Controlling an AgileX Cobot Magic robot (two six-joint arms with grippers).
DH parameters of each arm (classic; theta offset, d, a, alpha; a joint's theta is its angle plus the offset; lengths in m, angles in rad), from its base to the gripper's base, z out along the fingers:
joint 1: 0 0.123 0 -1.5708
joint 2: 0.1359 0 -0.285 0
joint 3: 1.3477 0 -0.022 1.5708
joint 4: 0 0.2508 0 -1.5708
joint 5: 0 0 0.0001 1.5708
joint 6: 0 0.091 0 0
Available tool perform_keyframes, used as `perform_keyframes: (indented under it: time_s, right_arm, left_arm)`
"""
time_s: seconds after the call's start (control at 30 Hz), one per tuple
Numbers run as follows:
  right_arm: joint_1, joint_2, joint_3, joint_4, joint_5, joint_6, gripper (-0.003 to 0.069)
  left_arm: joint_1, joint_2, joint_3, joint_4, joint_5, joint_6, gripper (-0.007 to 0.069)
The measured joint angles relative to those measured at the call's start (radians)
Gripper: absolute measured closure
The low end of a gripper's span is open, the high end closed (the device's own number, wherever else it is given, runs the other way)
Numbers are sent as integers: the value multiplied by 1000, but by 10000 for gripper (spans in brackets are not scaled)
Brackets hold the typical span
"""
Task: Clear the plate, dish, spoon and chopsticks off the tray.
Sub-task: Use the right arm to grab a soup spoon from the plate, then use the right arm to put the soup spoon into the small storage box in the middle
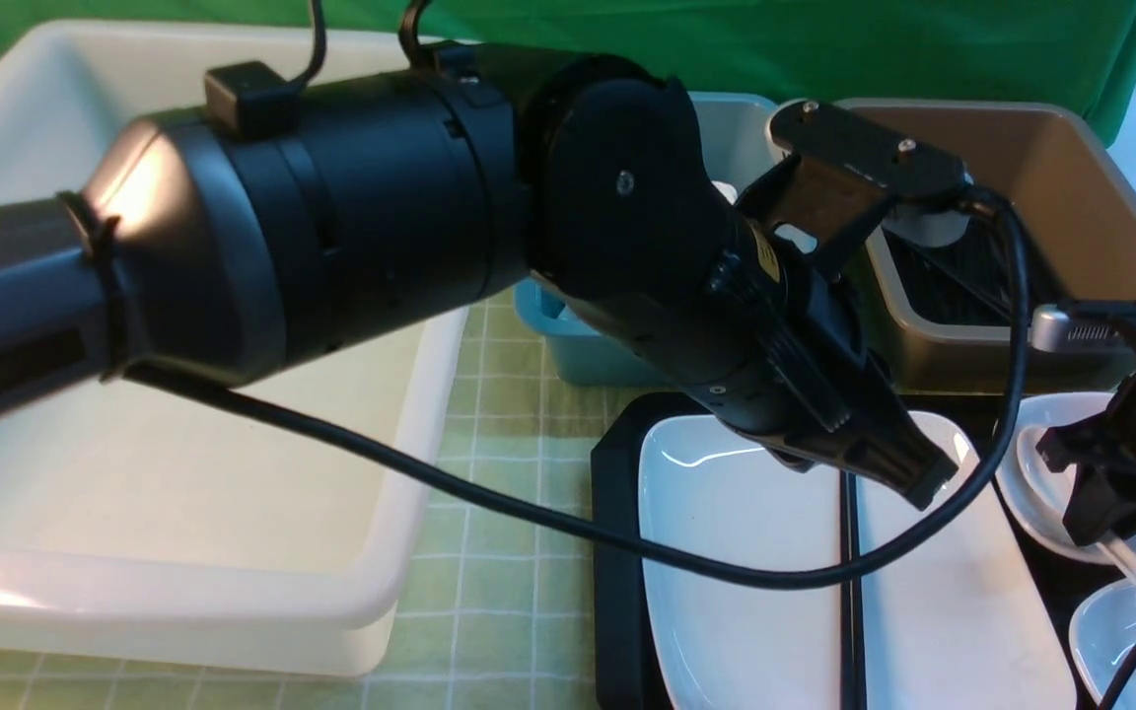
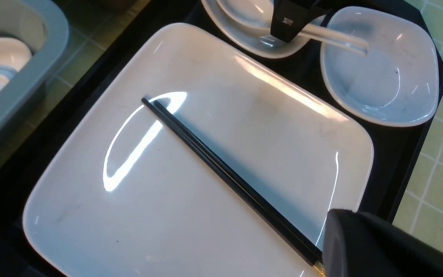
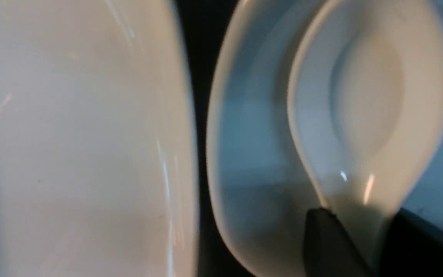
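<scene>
- Spoon (image 3: 363,115): bowl in small dish (image 3: 252,154), tray's (image 1: 612,552) right side; R gripper (image 3: 360,215) closing on handle neck.
- L gripper (image 1: 928,478) closed, by chopsticks' (image 2: 221,169) end on plate (image 2: 206,115).
- Step: spoon pickup; next lift w/o dragging dish.

You've got a glossy black left arm (image 1: 331,217), tapered black left gripper (image 1: 926,481), black cable (image 1: 529,511) underneath, silver screw (image 1: 624,181), yellow sticker (image 1: 768,264).

A smooth, glossy glaze with bright glare is shown by the large white rounded-square plate (image 2: 244,115) and the white soup spoon (image 3: 367,115). The thin black chopsticks (image 2: 225,175) are seen as smooth and faintly shiny. The black rectangular tray (image 2: 392,165) looks like matt plastic. The checked green tablecloth (image 1: 509,473) at its 9 o'clock is seen as matt.
</scene>
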Motion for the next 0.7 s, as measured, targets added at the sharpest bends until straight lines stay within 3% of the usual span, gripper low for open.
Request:
perform_keyframes:
  time_s: [0.1, 0.17, 0.23, 0.37, 0.5, 0.7]
  right_arm:
    - [-1, -6, -12, -1, 19, -1, 510]
    - [-2, -44, -19, 3, 61, -1, 593]
    - [-2, -95, -21, 28, 102, -2, 628]
    - [7, -235, -22, 107, 137, -26, 642]
    - [74, -362, -87, 169, 97, -48, 642]
    - [173, -272, -299, 198, 85, -51, 642]
  left_arm:
    - [0, 0, 0, 8, -7, -18, 642]
    - [0, 0, 0, 17, -25, -33, 642]
    - [0, 0, -1, 29, -34, -49, 642]
    - [19, 0, -1, 79, -41, -132, 642]
    - [120, 0, -1, 102, -43, -185, 642]
    - [244, 0, -1, 100, -30, -192, 642]
